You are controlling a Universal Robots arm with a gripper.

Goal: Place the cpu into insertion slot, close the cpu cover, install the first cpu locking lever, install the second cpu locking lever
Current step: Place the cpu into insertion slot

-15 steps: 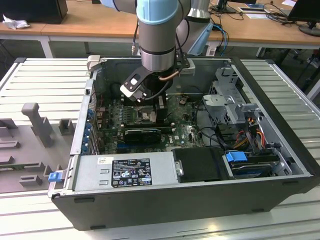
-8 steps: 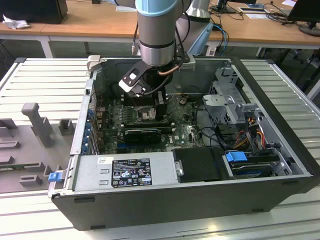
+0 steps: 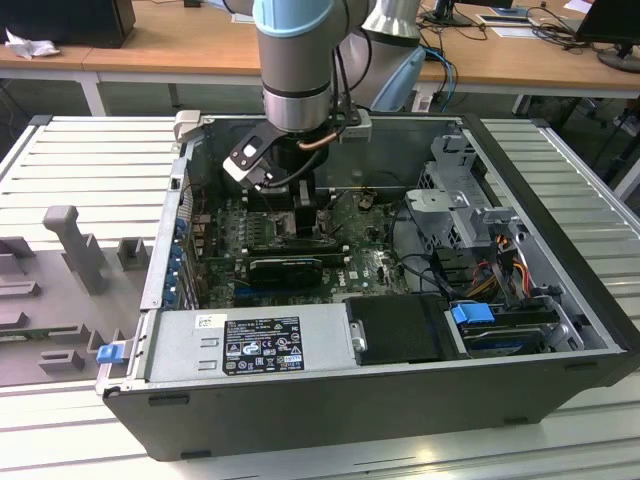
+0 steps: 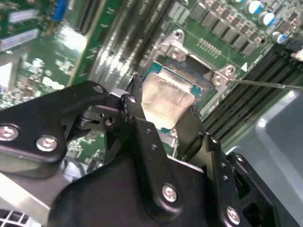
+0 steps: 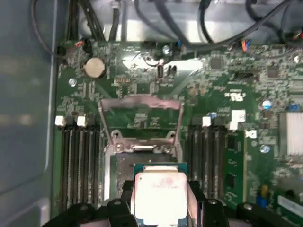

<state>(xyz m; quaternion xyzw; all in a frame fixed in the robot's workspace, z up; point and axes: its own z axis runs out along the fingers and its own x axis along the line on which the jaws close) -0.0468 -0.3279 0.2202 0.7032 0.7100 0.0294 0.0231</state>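
The cpu [image 5: 160, 195] is a pale silvery square chip on a green edge. My gripper [image 5: 160, 204] is shut on it, one black finger on each side. In the second wrist view the cpu [image 4: 166, 98] hangs tilted just over the open insertion slot [image 4: 201, 78], still held by the gripper [image 4: 163, 112]. The cpu cover [image 5: 141, 100], a thin metal frame with a square window, stands swung open beyond the insertion slot [image 5: 124, 165]. A thin locking lever [image 4: 267, 84] sticks out sideways from the socket's corner. In the exterior view the gripper [image 3: 302, 215] is low inside the computer case, over the motherboard [image 3: 375, 265].
Memory slots [image 5: 79, 165] flank the socket on both sides. A coin battery [image 5: 94, 67] and cables [image 5: 156, 19] lie past the cover. The case holds a power supply [image 3: 250, 345], a drive cage [image 3: 465, 195] and coloured cables [image 3: 500, 262]. Grey ribbed tables surround the case.
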